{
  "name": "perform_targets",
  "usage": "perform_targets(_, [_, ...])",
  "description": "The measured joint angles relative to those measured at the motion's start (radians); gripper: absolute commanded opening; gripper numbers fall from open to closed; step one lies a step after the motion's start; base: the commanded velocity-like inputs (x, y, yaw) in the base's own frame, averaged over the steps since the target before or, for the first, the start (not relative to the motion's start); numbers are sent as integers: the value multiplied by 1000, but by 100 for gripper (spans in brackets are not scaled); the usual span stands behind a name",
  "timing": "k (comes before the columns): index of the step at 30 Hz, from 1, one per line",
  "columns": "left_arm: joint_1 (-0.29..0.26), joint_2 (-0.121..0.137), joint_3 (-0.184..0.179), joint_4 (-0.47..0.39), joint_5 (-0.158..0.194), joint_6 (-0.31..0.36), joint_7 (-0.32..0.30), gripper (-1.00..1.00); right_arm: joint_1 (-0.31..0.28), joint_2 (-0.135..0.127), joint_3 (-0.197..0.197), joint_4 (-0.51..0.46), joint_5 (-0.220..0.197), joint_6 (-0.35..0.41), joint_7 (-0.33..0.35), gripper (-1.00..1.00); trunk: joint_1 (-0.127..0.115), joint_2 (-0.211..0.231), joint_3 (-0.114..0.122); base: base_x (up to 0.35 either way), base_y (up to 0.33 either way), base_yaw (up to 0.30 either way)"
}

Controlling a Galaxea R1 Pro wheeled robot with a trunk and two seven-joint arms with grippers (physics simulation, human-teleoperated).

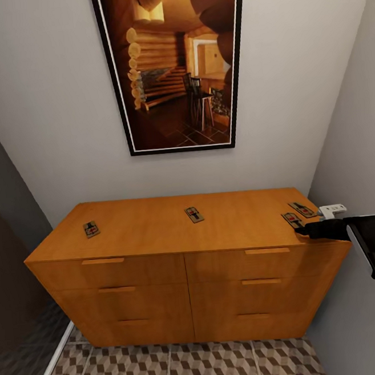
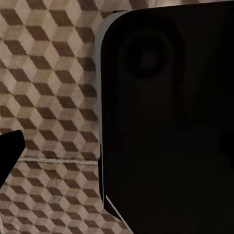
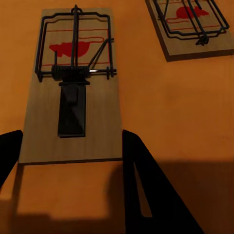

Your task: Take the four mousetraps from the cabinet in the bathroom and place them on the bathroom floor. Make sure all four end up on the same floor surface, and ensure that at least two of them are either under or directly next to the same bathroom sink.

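Note:
Several mousetraps lie on top of the wooden cabinet (image 1: 157, 230): one at the left (image 1: 91, 229), one in the middle (image 1: 194, 214), and two at the right end (image 1: 292, 220) (image 1: 302, 209). My right gripper (image 1: 299, 232) reaches in from the right at the nearer of those two. In the right wrist view the right gripper (image 3: 72, 137) is open, its dark fingers (image 3: 139, 180) straddling the near end of that mousetrap (image 3: 73, 92); the other trap (image 3: 192, 24) lies beyond. The left wrist view looks down at the bathroom floor (image 2: 48, 97). The bathroom sink is out of view.
A framed picture (image 1: 172, 63) hangs on the wall above the cabinet. Grey walls close in on both sides. Cube-patterned tiles (image 1: 187, 365) run in front of the drawers. A large dark body (image 2: 165, 122) stands close to the left wrist camera.

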Motion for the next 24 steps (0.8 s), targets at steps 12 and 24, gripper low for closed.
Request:
perform_targets(12, [0, 0, 0, 1, 0, 0, 0, 100, 1, -4, 34, -71, -11, 81, 1, -100, 0, 0, 0, 0, 0, 0])
perform_targets(24, [0, -1, 0, 0, 0, 0, 0, 100, 1, -6, 34, -148, -10, 115, 0, -100, 0, 0, 0, 0, 0, 0])
